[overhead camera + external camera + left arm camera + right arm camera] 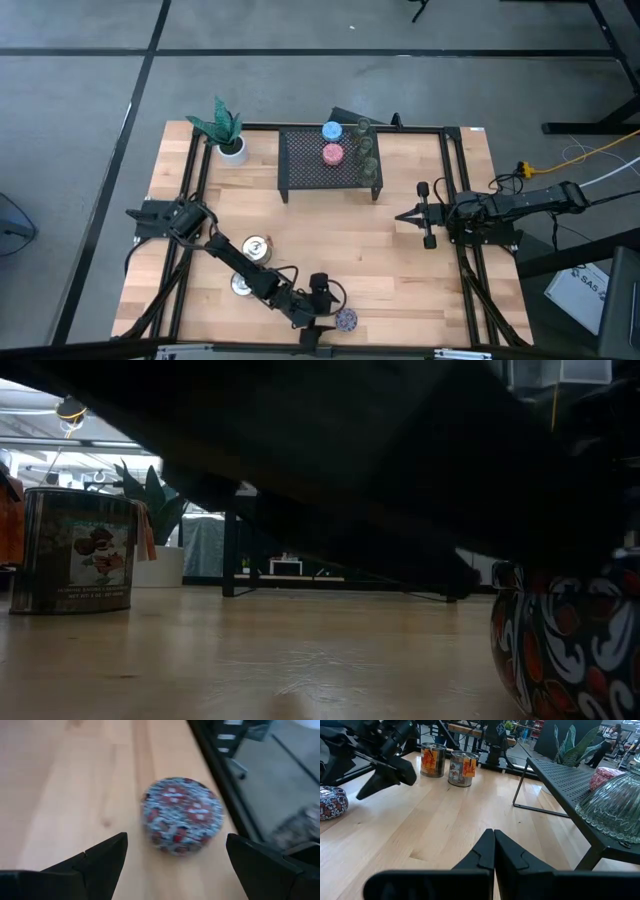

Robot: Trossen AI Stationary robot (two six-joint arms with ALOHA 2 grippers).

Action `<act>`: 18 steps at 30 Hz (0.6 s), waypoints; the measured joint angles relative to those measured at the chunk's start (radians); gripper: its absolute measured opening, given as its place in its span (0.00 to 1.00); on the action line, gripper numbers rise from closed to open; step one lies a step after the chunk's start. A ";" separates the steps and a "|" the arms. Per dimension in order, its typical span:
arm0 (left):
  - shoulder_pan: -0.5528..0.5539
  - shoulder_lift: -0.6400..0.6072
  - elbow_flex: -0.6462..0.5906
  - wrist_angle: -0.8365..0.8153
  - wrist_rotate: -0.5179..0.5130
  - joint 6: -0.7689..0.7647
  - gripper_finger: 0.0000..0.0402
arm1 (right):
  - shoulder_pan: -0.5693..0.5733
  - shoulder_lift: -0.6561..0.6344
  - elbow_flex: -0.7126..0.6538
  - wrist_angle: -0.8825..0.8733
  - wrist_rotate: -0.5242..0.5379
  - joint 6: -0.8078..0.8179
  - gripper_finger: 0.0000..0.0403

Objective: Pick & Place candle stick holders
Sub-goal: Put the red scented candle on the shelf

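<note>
A round candle stick holder with a red, white and blue pattern (182,815) stands on its base on the table near the front edge (346,320). My left gripper (175,865) is open just short of it, a finger to each side and touching nothing. Two silvery tin cans with orange marks (257,248) (241,285) stand beside the left arm. On the black mesh rack (300,175) stand a blue holder (332,130), a pink one (333,153) and green glassy ones (368,147). My right gripper (413,215) waits shut at the table's right.
A white pot with a green plant (228,138) stands at the far left corner. A black frame rail (452,190) runs around the tabletop. Bare wood lies between the rack and the front edge. In the low view the left arm hides most of the scene above the patterned holder (570,650).
</note>
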 joint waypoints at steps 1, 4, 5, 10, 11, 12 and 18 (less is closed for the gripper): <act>0.000 0.000 0.000 -0.002 0.019 0.001 0.84 | 0.000 0.000 0.000 0.000 0.000 0.000 0.01; 0.000 0.000 0.000 -0.019 0.052 0.000 0.84 | 0.000 0.000 0.000 0.000 0.000 0.000 0.01; 0.000 0.000 0.000 -0.019 0.052 0.008 0.84 | 0.000 0.000 0.000 0.000 0.000 0.000 0.01; 0.002 0.004 0.000 -0.027 0.050 0.049 0.84 | 0.000 0.000 0.000 0.000 0.000 0.000 0.01; 0.002 0.007 0.000 -0.027 0.050 0.050 0.84 | 0.000 0.000 0.000 0.000 0.000 0.000 0.01; 0.002 0.013 0.000 -0.027 0.050 0.053 0.84 | 0.000 0.000 0.000 0.000 0.000 0.000 0.01; 0.004 0.062 0.000 0.040 0.023 0.061 0.84 | 0.000 0.000 0.000 0.000 0.000 0.000 0.01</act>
